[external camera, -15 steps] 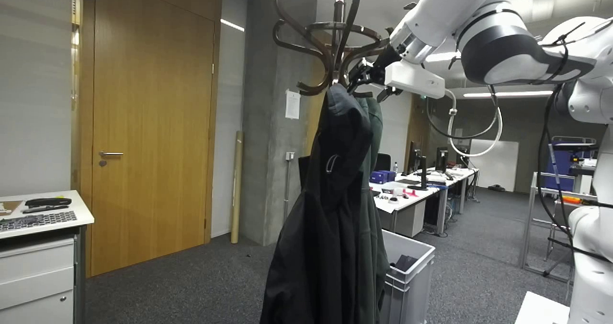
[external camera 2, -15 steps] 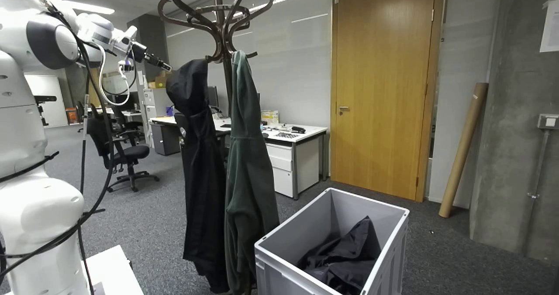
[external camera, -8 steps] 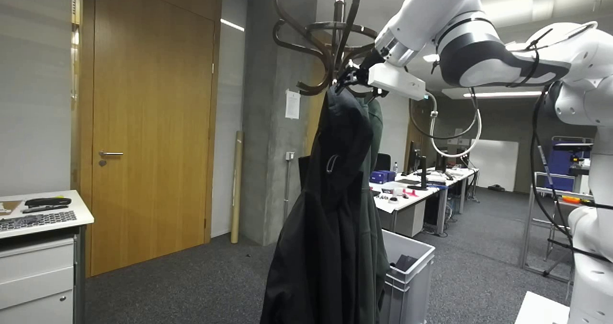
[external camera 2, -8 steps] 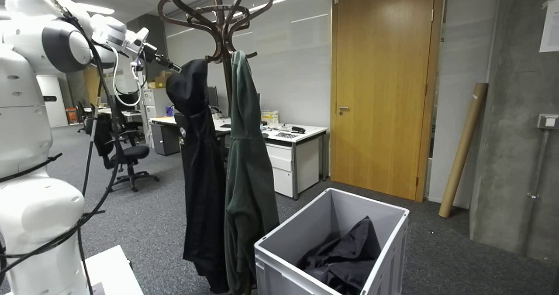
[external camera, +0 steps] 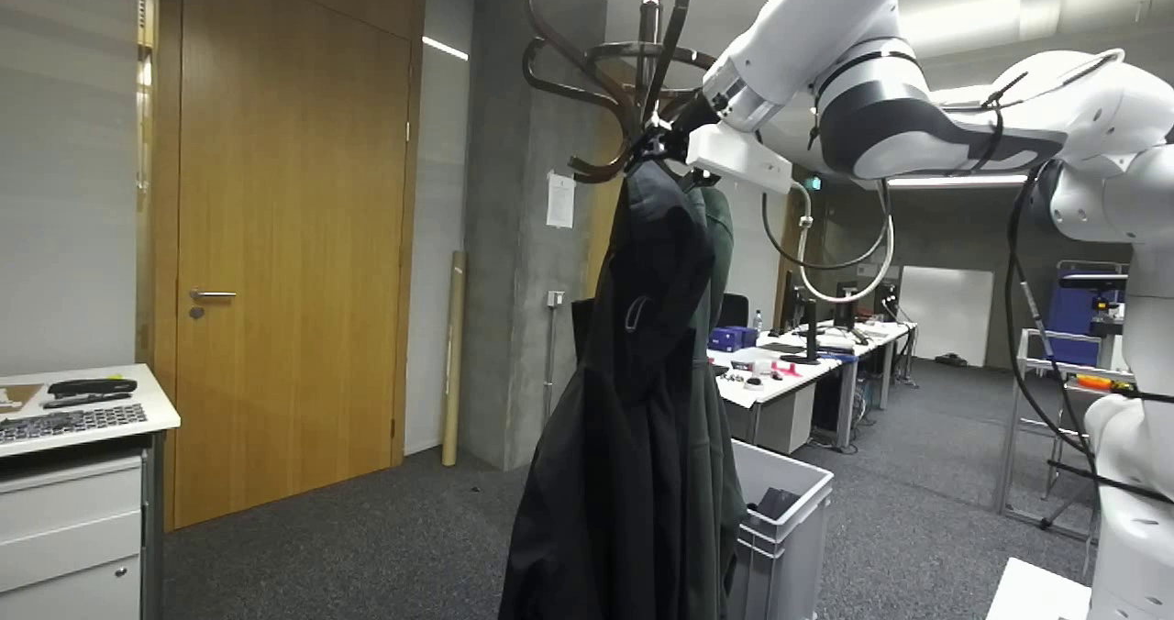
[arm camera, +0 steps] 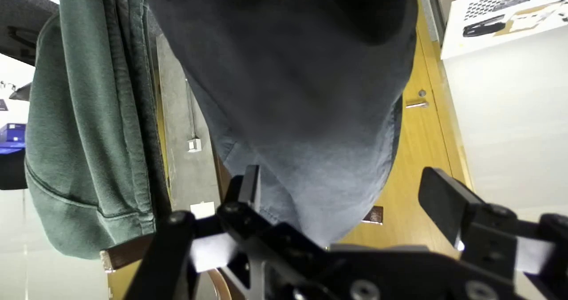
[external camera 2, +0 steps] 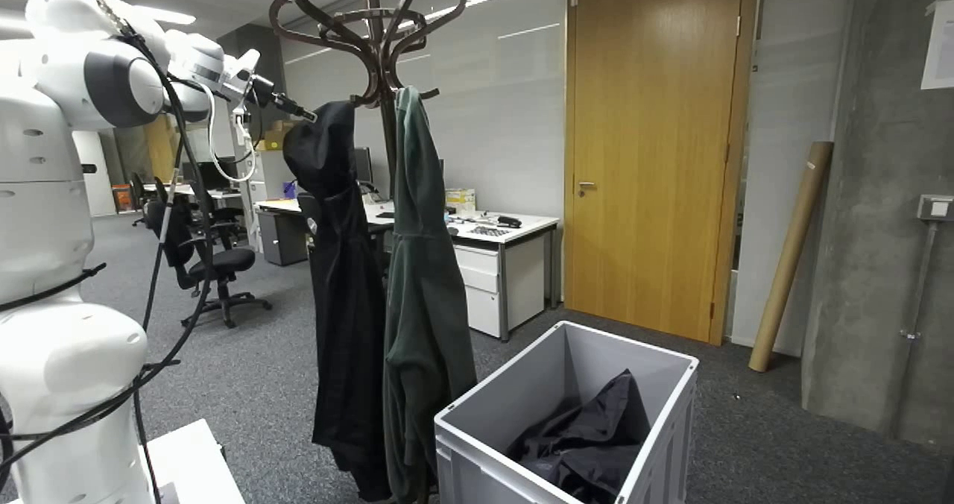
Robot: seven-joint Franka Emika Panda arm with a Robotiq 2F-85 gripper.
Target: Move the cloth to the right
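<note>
Black coat (arm camera: 301, 113) partly behind tool (arm camera: 341, 182)

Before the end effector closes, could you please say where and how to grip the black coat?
I'd pinch the black coat high on its hood, from the side facing the robot, angled downward. It hangs from the coat stand, the hood tapers upwards, and in the wrist view the open end effector appears to straddle that taper.
</note>
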